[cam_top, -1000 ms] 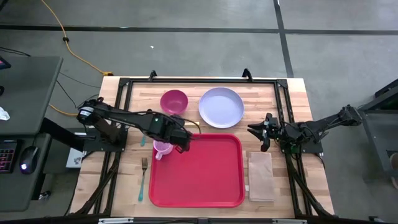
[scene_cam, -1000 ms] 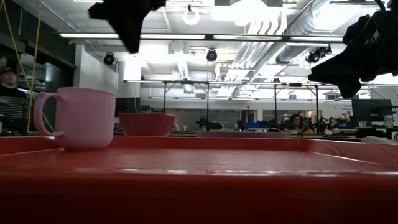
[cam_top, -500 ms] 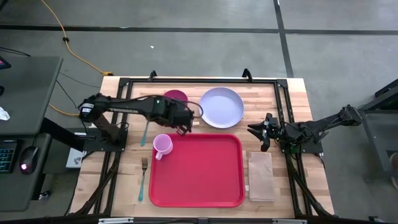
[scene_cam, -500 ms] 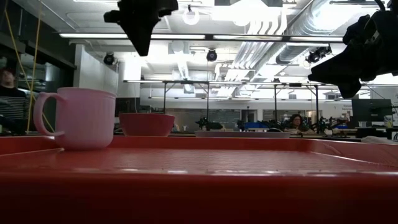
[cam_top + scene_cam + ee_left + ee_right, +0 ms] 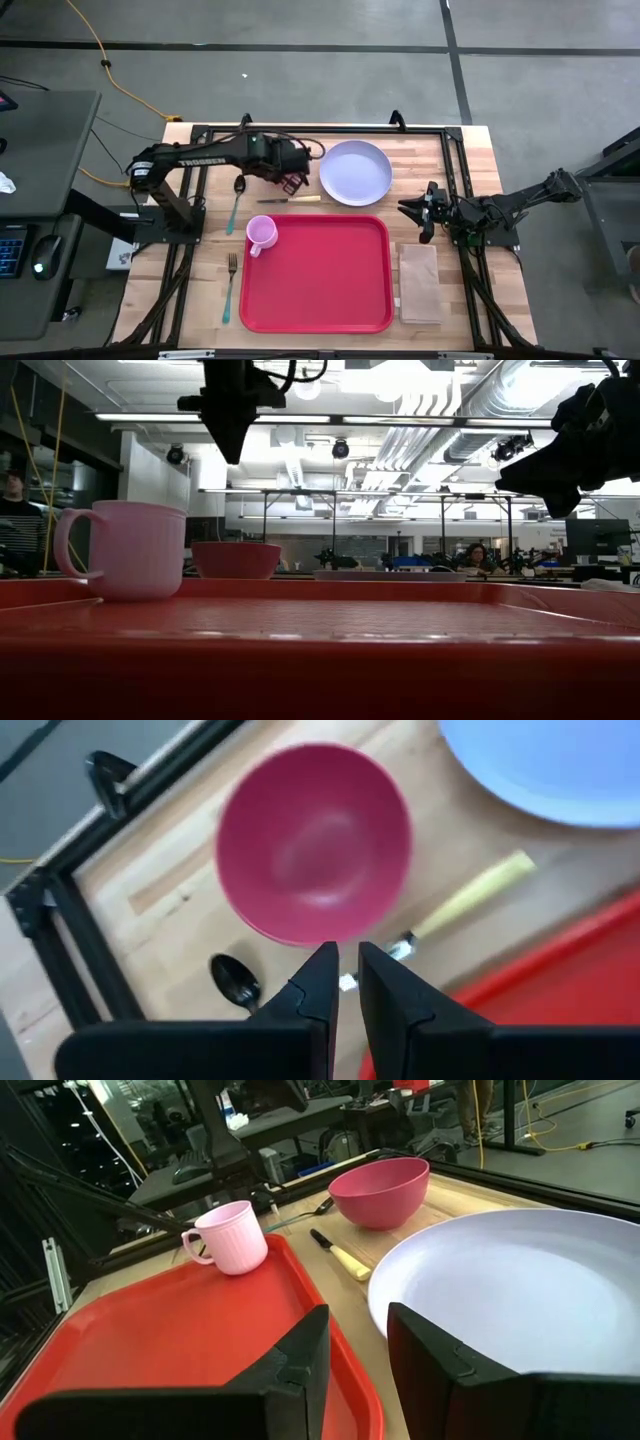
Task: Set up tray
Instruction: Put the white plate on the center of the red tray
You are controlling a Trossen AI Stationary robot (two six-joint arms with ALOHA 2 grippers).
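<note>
The red tray lies in the table's middle, near side. An upright pink cup stands on its base in the tray's far left corner. My left gripper hovers above the near rim of the magenta bowl, open by a narrow gap and touching nothing. In the high view the arm hides most of the bowl. The lavender plate sits on the table right of the bowl. My right gripper waits open at the table's right, right of the plate, holding nothing.
A yellow-handled knife lies between the bowl and the tray's far rim. A spoon and a fork lie left of the tray. A tan napkin lies right of the tray. A black frame borders the table.
My left gripper has travelled from above the cup at the tray's far left corner toward the table's far edge, and now hangs over the bowl. The cup has stayed standing on the tray.
</note>
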